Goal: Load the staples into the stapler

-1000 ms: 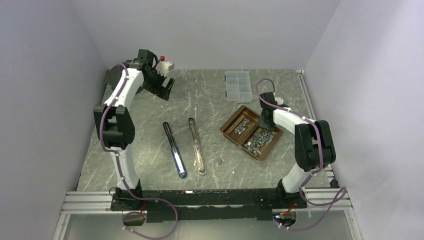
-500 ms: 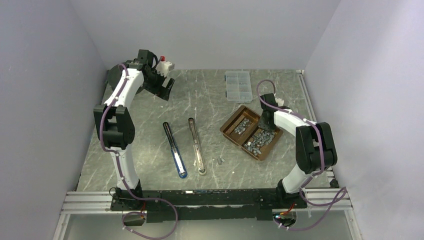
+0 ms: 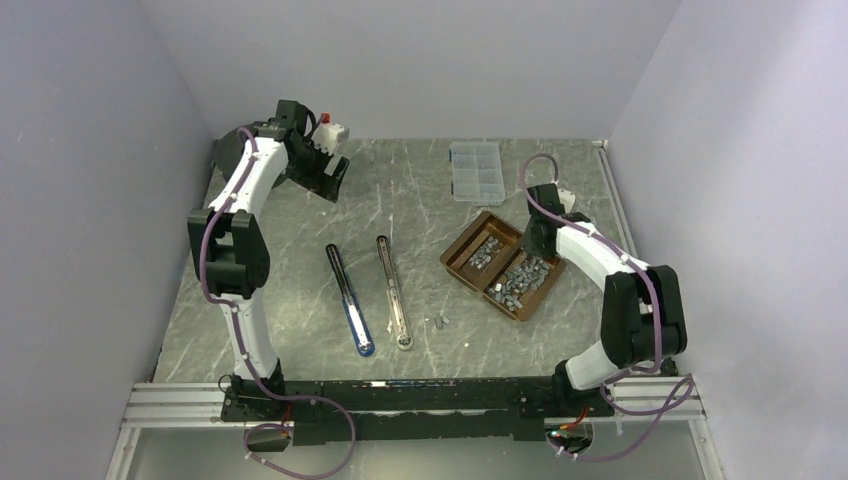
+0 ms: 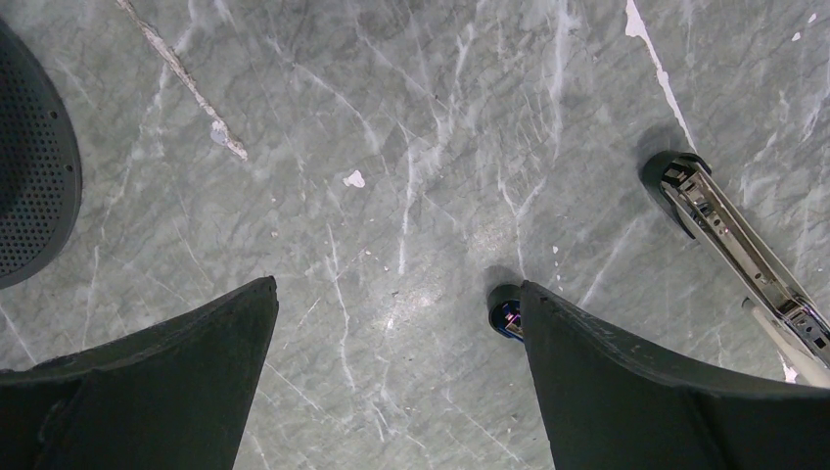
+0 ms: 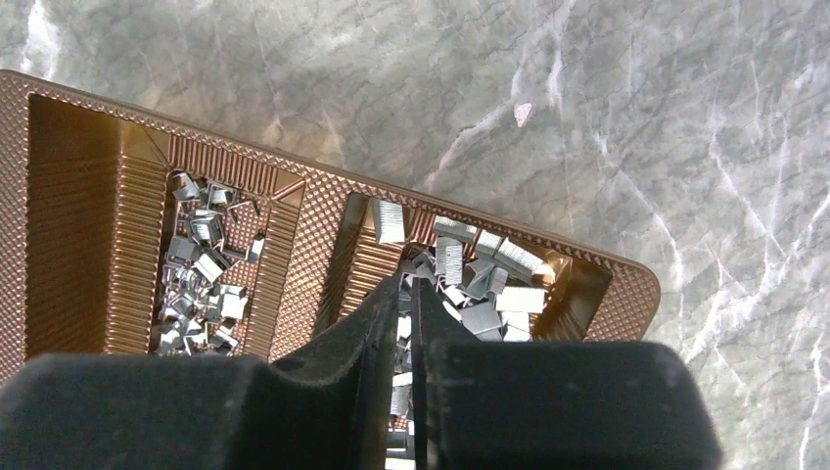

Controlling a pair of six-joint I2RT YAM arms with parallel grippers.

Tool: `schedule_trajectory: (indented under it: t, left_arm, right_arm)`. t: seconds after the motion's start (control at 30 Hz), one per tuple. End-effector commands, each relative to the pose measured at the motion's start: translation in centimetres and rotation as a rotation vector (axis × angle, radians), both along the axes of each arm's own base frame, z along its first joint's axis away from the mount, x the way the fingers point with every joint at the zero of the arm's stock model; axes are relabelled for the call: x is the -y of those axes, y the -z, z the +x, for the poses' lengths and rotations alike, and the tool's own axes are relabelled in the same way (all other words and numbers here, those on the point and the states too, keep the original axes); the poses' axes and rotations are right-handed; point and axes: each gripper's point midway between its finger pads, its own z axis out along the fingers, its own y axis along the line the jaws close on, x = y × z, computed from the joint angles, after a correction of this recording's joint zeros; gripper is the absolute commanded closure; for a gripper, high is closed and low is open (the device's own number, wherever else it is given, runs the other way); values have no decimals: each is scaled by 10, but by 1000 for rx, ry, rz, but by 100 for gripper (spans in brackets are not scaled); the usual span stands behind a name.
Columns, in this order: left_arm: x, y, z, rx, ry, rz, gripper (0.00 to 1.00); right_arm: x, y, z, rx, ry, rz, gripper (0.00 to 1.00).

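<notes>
Two long, opened staplers lie side by side mid-table: a black and blue stapler (image 3: 348, 300) and a silver stapler (image 3: 392, 292). The staples (image 3: 512, 280) are heaps of small grey strips in both compartments of a brown tray (image 3: 455, 262). My right gripper (image 3: 535, 245) hangs over the tray's right compartment. In the right wrist view its jaws (image 5: 406, 284) are closed to a thin slit above the staples (image 5: 489, 304). I cannot see a strip pinched between them. My left gripper (image 3: 325, 165) is open and empty at the back left, with the staplers' far ends (image 4: 705, 211) below it.
A clear compartment box (image 3: 475, 170) stands behind the tray. A few loose staples (image 3: 438, 322) lie on the table right of the silver stapler. A black perforated disc (image 4: 29, 176) sits at the back left corner. Walls close in on both sides.
My right arm has swung its elbow out and toward the front, and the gripper has shifted slightly right and rearward over the tray. The left arm has barely moved.
</notes>
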Motion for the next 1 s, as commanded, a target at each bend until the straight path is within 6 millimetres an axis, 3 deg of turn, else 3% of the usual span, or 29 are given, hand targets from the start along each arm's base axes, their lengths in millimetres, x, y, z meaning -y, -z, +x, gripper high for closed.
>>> schedule_trajectory:
  t: [0.0,0.17,0.77,0.97]
  left_arm:
    - [0,-19,3,62,16,-6,1]
    - [-2,-18,1,60,16,3,1]
    - [-4,-19,0,62,20,13,1]
    - [-4,-20,0,64,21,13,1]
  right_arm:
    - [2,-3,3,7,-7,-13,84]
    - [-3,9,12,-5,-17,6,68]
    - [-7,39,12,-54,-31,11,67]
    - [-5,42,7,-63,-27,9,75]
